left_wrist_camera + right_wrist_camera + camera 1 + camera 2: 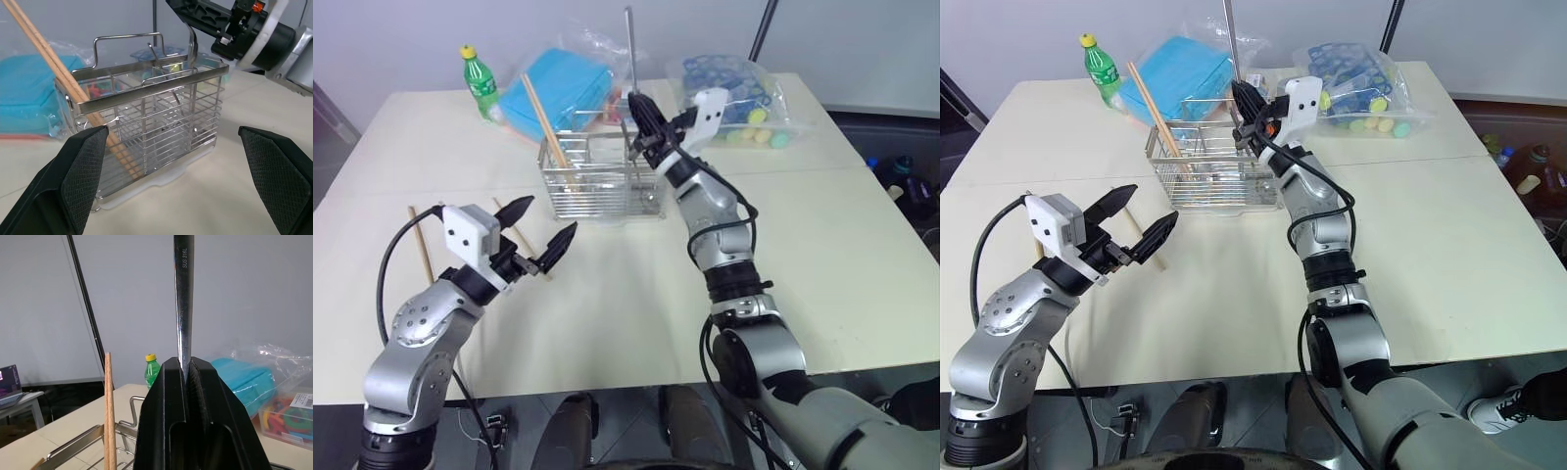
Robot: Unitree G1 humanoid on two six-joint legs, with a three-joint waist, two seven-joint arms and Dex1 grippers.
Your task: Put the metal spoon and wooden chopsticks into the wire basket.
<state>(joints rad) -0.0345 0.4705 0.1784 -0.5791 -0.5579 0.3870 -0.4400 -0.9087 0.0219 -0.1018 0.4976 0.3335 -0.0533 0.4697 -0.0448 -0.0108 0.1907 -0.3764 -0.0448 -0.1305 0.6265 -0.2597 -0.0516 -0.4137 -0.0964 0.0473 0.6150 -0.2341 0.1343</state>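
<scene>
Wooden chopsticks (420, 245) lie loose on the table (607, 294) at far left, with the left gripper (545, 233) hovering just beside them, its fingers spread wide and empty. Two more sticks (544, 122) already lean in the wire basket (599, 176). Over the basket's right end the right gripper (644, 125) pinches the metal spoon (629, 44) upright by its handle, bowl end lowered inside. Released off-centre, I judge the spoon could catch a divider and tip out, or nudge the light basket sideways

metal spoon (184, 298): polished steel | wooden chopsticks (58, 78): matt wood | wire basket (156, 127): shiny metal wire
</scene>
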